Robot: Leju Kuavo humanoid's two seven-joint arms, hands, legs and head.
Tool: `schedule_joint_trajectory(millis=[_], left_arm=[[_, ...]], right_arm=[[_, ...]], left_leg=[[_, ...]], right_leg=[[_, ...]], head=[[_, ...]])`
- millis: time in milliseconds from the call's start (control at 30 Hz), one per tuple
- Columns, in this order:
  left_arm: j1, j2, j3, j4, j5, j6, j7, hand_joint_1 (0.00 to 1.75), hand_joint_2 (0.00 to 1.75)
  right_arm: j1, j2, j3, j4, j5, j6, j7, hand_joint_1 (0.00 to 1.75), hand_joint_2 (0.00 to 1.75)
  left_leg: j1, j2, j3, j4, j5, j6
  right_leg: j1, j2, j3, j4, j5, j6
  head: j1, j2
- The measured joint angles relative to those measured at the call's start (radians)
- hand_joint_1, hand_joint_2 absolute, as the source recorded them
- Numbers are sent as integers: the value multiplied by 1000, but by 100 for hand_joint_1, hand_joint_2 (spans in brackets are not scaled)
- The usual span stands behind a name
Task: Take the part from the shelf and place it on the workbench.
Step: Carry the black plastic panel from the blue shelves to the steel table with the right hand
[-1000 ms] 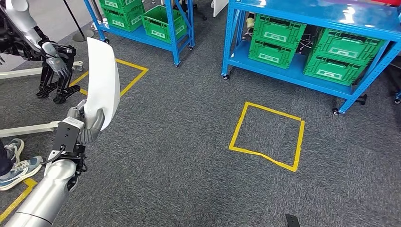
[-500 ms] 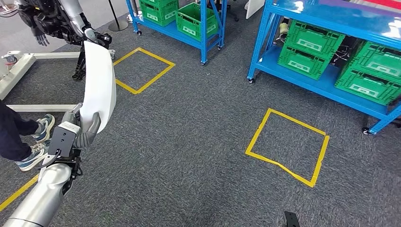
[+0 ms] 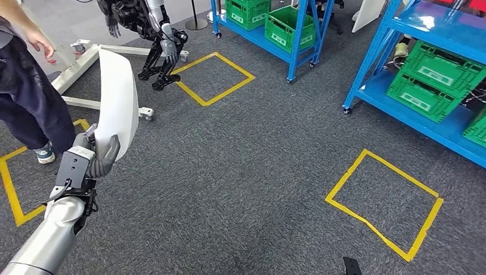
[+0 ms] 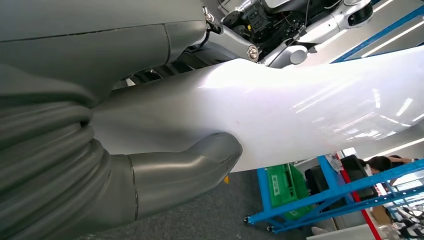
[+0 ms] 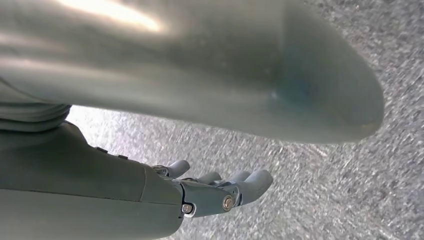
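The part is a long curved white panel (image 3: 116, 100), standing upright in my left hand (image 3: 98, 153), which grips its lower end at the left of the head view. In the left wrist view the thick grey thumb (image 4: 200, 160) presses against the glossy white panel (image 4: 300, 110). My right hand (image 5: 220, 192) hangs above the grey carpet with its fingers apart and nothing in it.
A person in dark trousers (image 3: 26, 97) stands close at the far left. Another humanoid robot (image 3: 146, 26) on a white frame (image 3: 80, 60) stands ahead. Blue shelves with green crates (image 3: 427, 80) stand at the right and at the back (image 3: 275, 26). Yellow tape squares (image 3: 384, 200) mark the carpet.
The whole scene has slid rightward, so the camera has turned left. The person and the other robot are nearer the middle. The panel stays upright in my left hand.
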Motion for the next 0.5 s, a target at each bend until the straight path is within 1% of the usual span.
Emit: schedule_joint_trajectory(millis=[33, 67, 100, 133, 167, 200, 233, 267, 300, 333, 367, 400, 433, 467, 500], left_arm=[[0, 1, 1, 0, 0, 0, 0, 175, 175], [0, 4, 2, 0, -1, 0, 0, 175, 175], [-1, 6, 3, 0, -1, 0, 0, 175, 175], [-3, 7, 4, 0, -1, 0, 0, 175, 175], [-5, 7, 5, 0, 0, 0, 0, 175, 175], [-4, 7, 6, 0, 0, 0, 0, 175, 175], [-3, 7, 6, 0, 1, 0, 0, 175, 175], [-1, 8, 6, 0, 2, 0, 0, 175, 175], [1, 9, 6, 0, 3, 0, 0, 175, 175], [1, 10, 6, 0, 4, 0, 0, 175, 175], [0, 10, 6, -1, 5, 0, 0, 175, 175], [-1, 11, 6, -1, 6, 0, 0, 175, 175], [-1, 11, 6, -2, 6, 0, 0, 175, 175], [-2, 13, 6, -2, 7, 0, 0, 175, 175], [-2, 15, 7, -3, 7, 0, 0, 175, 175]], right_arm=[[-1, 0, 0, 0, 1, 1, 0, 0, 0], [-2, -1, 0, 0, 1, 3, -1, 0, 0], [-2, -1, 0, 0, 2, 4, -1, 0, 0], [-1, -1, 0, 0, 2, 6, -1, 0, 0], [2, -1, 0, 0, 2, 9, -1, 0, 0], [6, -2, 0, 0, 2, 11, -1, 0, 0], [8, -3, 0, 0, 3, 13, -1, 0, 0], [9, -4, 0, 0, 3, 15, -1, 0, 0], [9, -5, 0, 0, 4, 16, -1, 0, 0], [8, -5, 0, 0, 6, 17, -2, 0, 0], [8, -6, 0, 0, 7, 18, -2, 0, 0], [8, -8, 0, 0, 7, 19, -2, 0, 0], [8, -9, 0, 0, 8, 20, -2, 0, 0], [7, -11, 0, 0, 8, 20, -2, 0, 0], [6, -11, 0, 0, 8, 20, -2, 0, 0]], left_leg=[[1, 4, -4, 0, 2, -5], [0, 24, -10, 9, -3, -9], [0, 54, -24, 35, -19, -12], [0, 90, -45, 83, -48, -15], [0, 115, -75, 147, -83, -19], [2, 126, -106, 214, -114, -24], [4, 131, -128, 264, -130, -27], [6, 134, -133, 278, -128, -30], [9, 139, -117, 253, -110, -32], [11, 152, -82, 193, -80, -33], [11, 175, -43, 121, -56, -32], [9, 195, -8, 61, -37, -28], [7, 207, 13, 23, -27, -22], [4, 209, 19, 10, -26, -14], [1, 196, 18, 10, -24, -5]], right_leg=[[-1, -13, 1, -4, 4, -7], [-1, -24, 2, -8, 8, -15], [-3, -36, 3, -13, 12, -22], [-2, -49, 4, -15, 13, -27], [-1, -61, 4, -16, 13, -30], [-1, -75, 3, -15, 12, -32], [0, -90, 2, -15, 11, -32], [0, -104, 2, -15, 10, -31], [-1, -117, 3, -14, 9, -29], [-1, -130, 4, -14, 7, -26], [0, -143, 7, -12, 3, -21], [2, -154, 9, -10, -1, -15], [4, -164, 12, -8, -5, -7], [5, -174, 15, -8, -7, 0], [4, -184, 18, -9, -9, 7]], head=[[0, 0], [-1, 0], [-3, 0], [-5, 0], [-8, 0], [-9, 0], [-9, 0], [-9, 0], [-9, 0], [-9, 0], [-9, 0], [-8, 0], [-7, 0], [-5, 0], [-3, 0]])
